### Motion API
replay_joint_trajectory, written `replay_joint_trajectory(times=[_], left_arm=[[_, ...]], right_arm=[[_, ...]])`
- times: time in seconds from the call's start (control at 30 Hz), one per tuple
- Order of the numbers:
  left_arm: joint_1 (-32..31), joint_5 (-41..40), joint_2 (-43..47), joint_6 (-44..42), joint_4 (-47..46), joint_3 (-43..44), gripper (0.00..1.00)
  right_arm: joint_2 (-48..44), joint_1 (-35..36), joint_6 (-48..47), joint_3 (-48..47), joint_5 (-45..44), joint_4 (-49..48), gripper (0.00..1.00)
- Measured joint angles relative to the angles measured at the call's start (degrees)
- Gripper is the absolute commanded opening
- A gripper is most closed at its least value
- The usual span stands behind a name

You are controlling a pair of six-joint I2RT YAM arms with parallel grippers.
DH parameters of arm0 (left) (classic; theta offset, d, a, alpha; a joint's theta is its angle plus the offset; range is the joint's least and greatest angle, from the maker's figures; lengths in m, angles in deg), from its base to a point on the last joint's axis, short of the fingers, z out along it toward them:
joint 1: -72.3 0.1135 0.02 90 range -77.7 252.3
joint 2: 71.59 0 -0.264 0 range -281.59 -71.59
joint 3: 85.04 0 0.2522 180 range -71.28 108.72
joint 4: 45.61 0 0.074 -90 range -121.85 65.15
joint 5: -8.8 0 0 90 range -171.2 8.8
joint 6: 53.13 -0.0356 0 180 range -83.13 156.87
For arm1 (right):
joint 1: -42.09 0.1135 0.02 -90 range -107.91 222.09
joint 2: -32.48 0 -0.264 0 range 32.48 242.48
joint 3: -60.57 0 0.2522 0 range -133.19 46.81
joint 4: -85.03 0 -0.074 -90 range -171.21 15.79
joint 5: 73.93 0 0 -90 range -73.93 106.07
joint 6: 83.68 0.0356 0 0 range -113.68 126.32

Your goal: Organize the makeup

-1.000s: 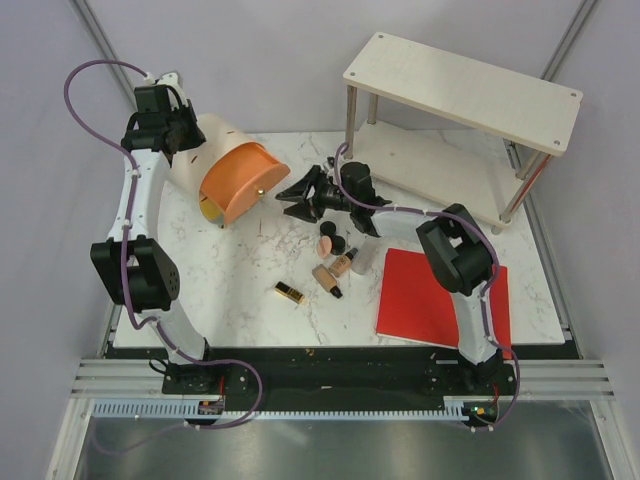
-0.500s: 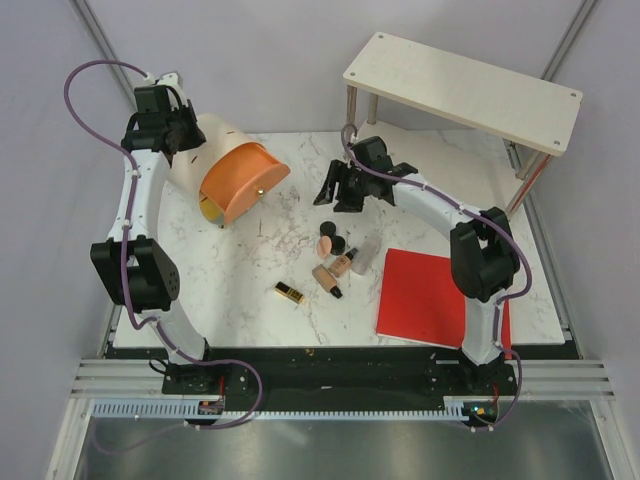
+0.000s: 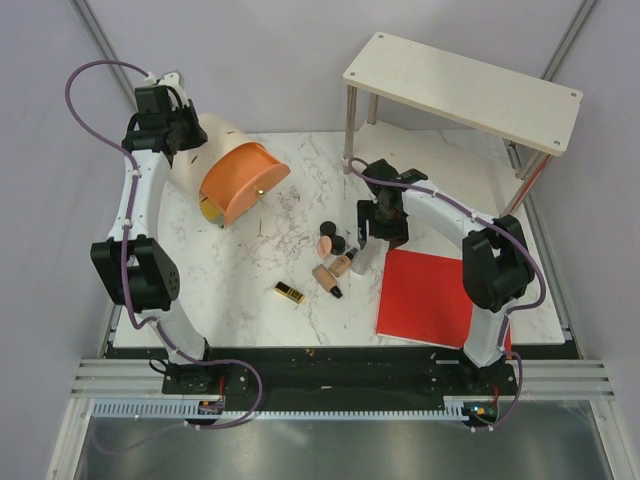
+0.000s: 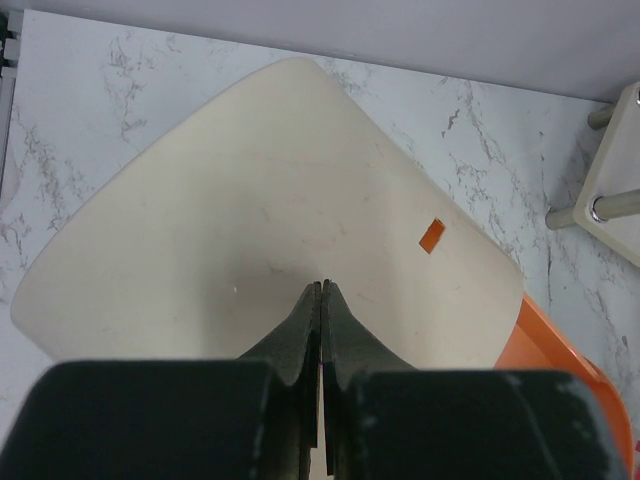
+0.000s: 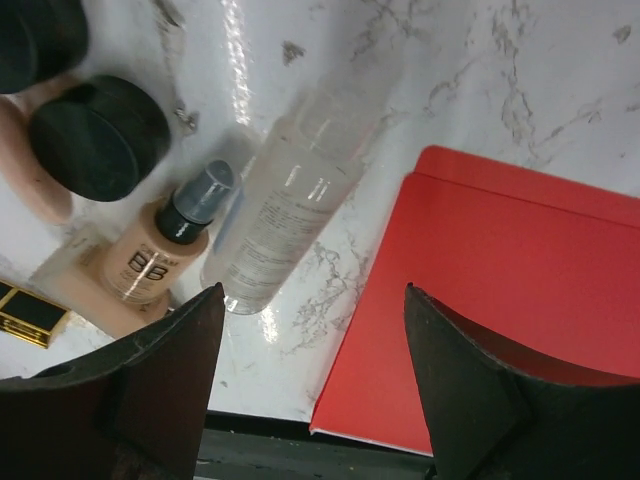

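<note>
The makeup lies in a cluster mid-table: a peach puff (image 3: 325, 244), round black compacts (image 3: 338, 243), beige foundation tubes (image 3: 342, 264) with black caps, a clear bottle (image 3: 363, 257) and a gold-and-black lipstick (image 3: 289, 292). My right gripper (image 3: 372, 232) is open and empty just above the clear bottle. In the right wrist view the gripper (image 5: 312, 290) has the clear bottle (image 5: 290, 190) ahead, with a foundation tube (image 5: 145, 255), a compact (image 5: 98, 135), the puff (image 5: 25, 185) and the lipstick (image 5: 25, 315) to the left. My left gripper (image 3: 175, 135) is shut at the back left.
The orange-yellow case (image 3: 240, 180) lies at the back left; its cream side (image 4: 270, 200) fills the left wrist view under the shut left gripper (image 4: 321, 285). A red sheet (image 3: 440, 298) lies front right, also in the right wrist view (image 5: 520, 290). A wooden shelf (image 3: 465, 90) stands back right.
My right arm has swung from the back of the table, toward the front and right, and now hangs over the makeup cluster with its jaws still open. The left arm has not moved.
</note>
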Motion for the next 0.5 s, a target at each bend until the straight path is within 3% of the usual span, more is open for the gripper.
replay_joint_trajectory(times=[0.33,0.5], left_arm=[[0.0,1.6,0.0,0.0,-0.5,-0.3,0.02],[0.0,2.1,0.0,0.0,-0.9,-0.5,0.02]], right_arm=[[2.8,-0.3,2.0,2.1,2.2,-2.7,0.78],[5.7,-0.3,2.6,1.4,3.0,-4.5,0.70]])
